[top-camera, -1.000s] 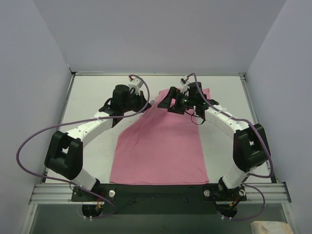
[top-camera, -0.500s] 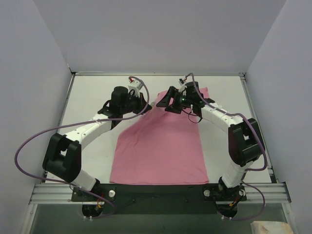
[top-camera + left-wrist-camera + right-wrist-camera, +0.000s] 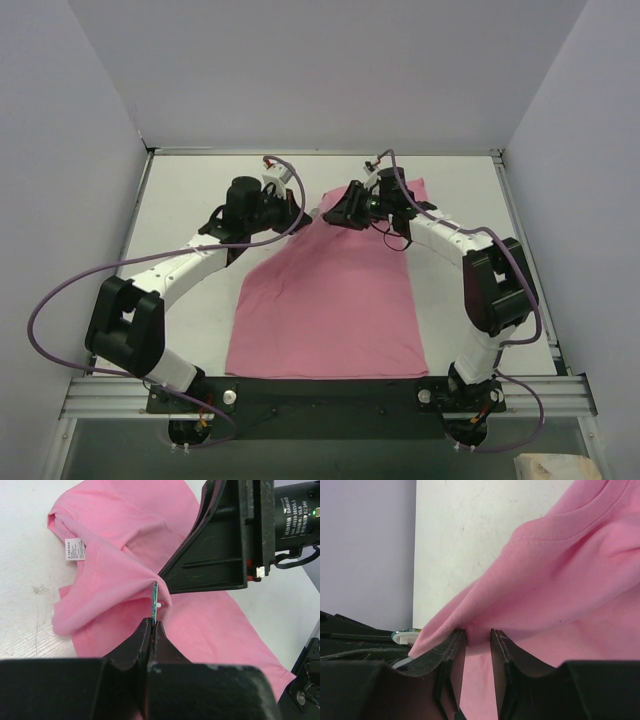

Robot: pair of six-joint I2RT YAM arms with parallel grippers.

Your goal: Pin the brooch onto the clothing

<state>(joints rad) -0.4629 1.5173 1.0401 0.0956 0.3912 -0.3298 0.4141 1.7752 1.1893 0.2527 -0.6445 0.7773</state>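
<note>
— Where is the brooch [image 3: 155, 597] held?
— Edge-on in the closed jaws of the left gripper [image 3: 151, 623], at a raised fold of the clothing [image 3: 110, 575], right of the label [image 3: 75, 549]. That fold is being closed on by the right gripper [image 3: 477, 636].
— Next?
— Pinning is judged underway; 1 straight push through the fold is called for.

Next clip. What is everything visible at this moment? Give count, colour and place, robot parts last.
T-shirt: one, pink, spread on the table, a fold near its collar lifted.
label: one, white, inside the neckline.
brooch: one, dark greenish, seen edge-on against the lifted fold.
table: one, white, under everything.
cables: two, purple, one looping along each arm.
left gripper: one, black, shut on the brooch.
right gripper: one, black, closing on the lifted fold.
</note>
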